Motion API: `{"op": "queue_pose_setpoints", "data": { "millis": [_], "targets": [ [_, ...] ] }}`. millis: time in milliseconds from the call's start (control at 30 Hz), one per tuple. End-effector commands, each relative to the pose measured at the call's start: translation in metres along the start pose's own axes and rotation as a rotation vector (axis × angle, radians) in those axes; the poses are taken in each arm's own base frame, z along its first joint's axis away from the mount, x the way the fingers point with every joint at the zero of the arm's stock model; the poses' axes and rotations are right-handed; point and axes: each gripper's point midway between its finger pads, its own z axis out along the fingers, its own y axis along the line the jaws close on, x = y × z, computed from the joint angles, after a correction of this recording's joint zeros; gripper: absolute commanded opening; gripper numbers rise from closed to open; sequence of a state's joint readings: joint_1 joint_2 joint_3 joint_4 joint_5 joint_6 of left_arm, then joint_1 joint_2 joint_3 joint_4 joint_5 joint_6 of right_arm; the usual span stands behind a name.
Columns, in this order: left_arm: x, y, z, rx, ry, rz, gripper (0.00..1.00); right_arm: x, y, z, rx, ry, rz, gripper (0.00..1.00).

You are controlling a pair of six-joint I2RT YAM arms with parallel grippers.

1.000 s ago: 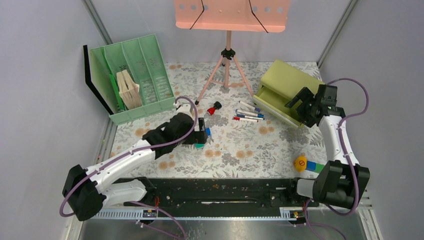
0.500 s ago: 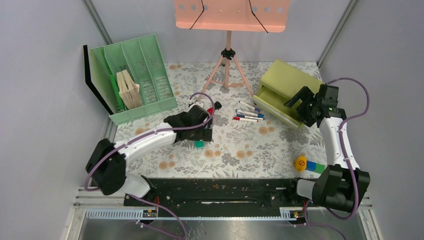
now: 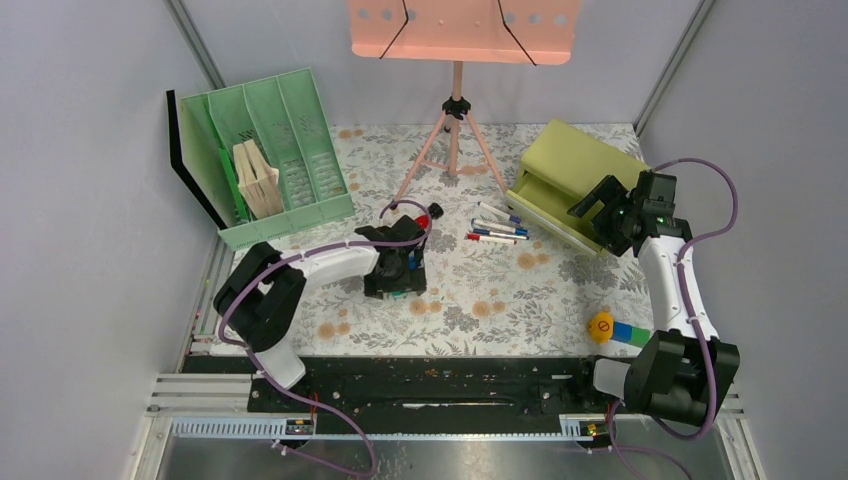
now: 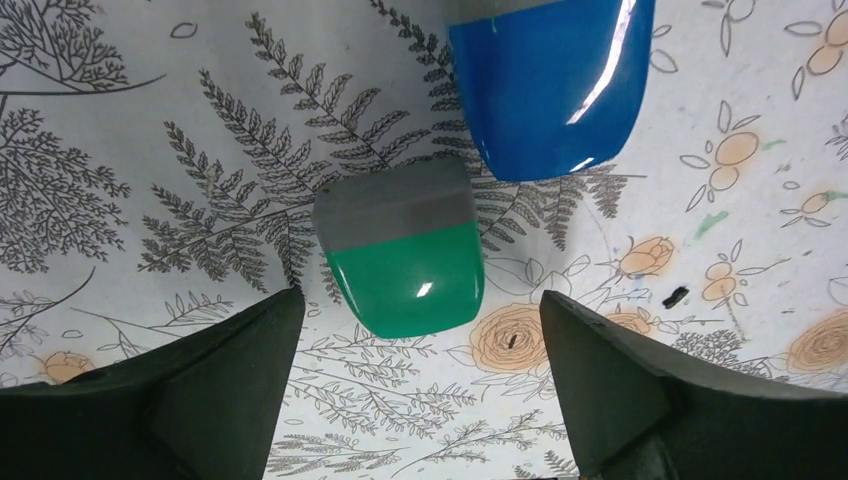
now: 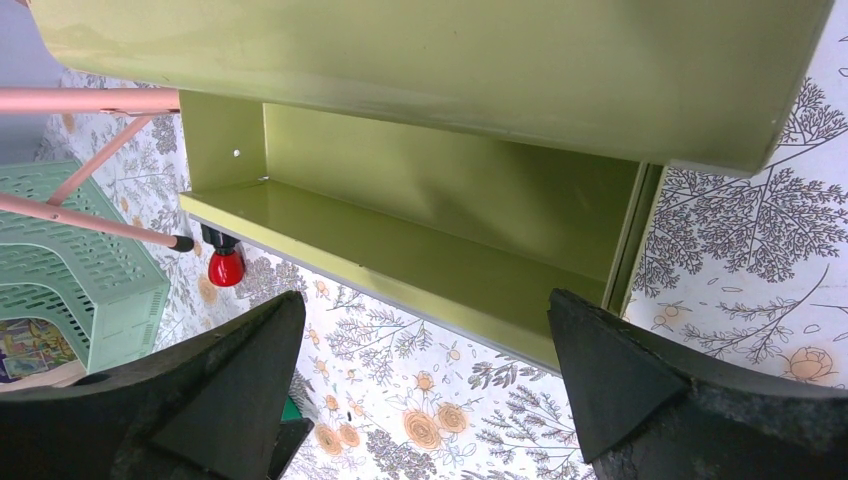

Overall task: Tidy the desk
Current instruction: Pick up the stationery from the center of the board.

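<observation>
I've got the left end effector [image 4: 418, 300] apart astride a green block [image 4: 400, 265], the right end effector [image 5: 425, 310] apart facing the drawer [image 5: 450, 200].

We are seeing bright, even light, sharp focus, and glare streaking the glossy blue piece [image 4: 550, 85].

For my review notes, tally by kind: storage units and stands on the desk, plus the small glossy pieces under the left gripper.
File rack: 1
Drawer box: 1
Tripod stand: 1
Glossy pieces: 2, green piece and blue piece
Total: 5
</observation>
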State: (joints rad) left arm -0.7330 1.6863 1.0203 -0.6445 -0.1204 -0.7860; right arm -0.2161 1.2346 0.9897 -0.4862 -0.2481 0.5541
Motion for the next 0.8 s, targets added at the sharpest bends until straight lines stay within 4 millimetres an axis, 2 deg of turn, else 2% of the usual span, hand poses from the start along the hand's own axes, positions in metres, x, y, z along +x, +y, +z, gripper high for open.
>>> {"op": "queue_pose_setpoints", "data": {
  "millis": [0,233,300,367,633,767],
  "targets": [
    [-0.014,-0.007,-0.002,0.044,-0.033,-0.085,0.87,-0.008,0.010,-0.005,-0.031,-0.018,0.001,1.00],
    [-0.030,0.004,0.005,0.001,-0.052,-0.086,0.82,-0.008,0.012,-0.003,-0.036,-0.007,0.007,1.00],
    [-0.030,0.009,0.010,-0.012,-0.043,-0.089,0.77,-0.009,0.011,-0.003,-0.034,-0.011,0.001,0.99],
    [-0.029,0.013,0.014,-0.025,-0.031,-0.080,0.67,-0.008,0.010,-0.004,-0.033,-0.015,-0.002,0.99],
    [-0.027,0.025,0.018,-0.084,-0.015,-0.028,0.54,-0.005,0.011,-0.001,-0.039,0.005,0.002,1.00],
    [-0.029,0.031,0.010,-0.096,-0.034,-0.013,0.46,-0.006,0.014,0.001,-0.049,0.016,0.011,1.00]
  ]
}}
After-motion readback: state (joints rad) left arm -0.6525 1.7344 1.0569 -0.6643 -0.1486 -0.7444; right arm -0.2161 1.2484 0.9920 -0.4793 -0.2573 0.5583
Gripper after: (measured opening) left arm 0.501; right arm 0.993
